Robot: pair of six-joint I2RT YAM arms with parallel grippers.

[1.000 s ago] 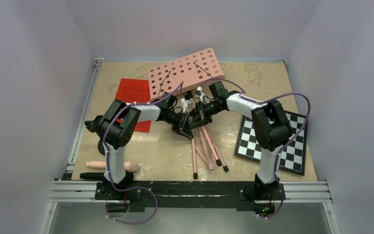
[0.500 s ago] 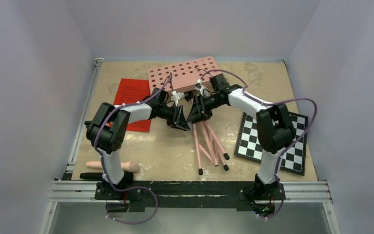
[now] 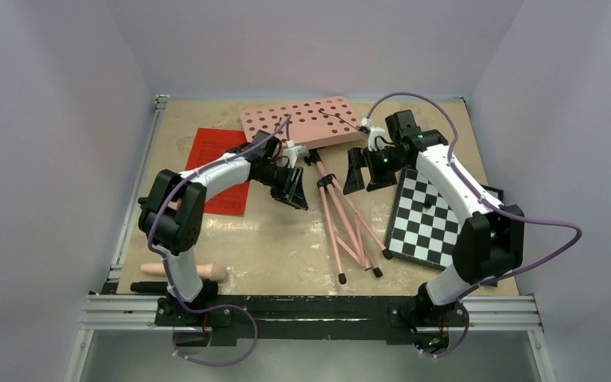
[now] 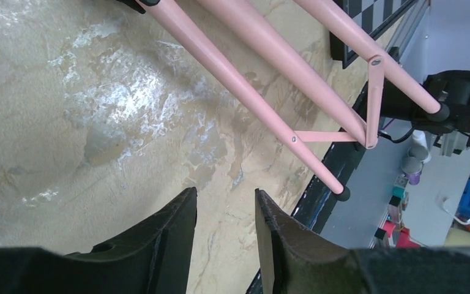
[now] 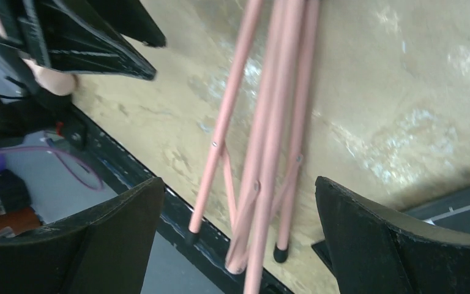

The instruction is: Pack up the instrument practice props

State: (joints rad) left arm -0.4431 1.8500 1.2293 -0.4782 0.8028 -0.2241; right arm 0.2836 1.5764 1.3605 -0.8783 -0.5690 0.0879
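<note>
Top view: music stand (image 3: 302,121) lies flat on counter (image 3: 270,239), holed desk at far end, legs twd near edge. The left pincer (image 3: 293,185) sits just left of its shaft and the right pincer (image 3: 362,169) just right, both apart from it. Further left of stand are red pages (image 3: 221,155); to its right, checkerboard (image 3: 437,219).
Left wrist: pincer partly open, narrow gap, nothing in it; stand legs beyond tips.
Right wrist: pincer spread wide, empty; legs run below, btwn fingers.

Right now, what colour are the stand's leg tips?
Black tips on pink legs; top view shows best.
</note>
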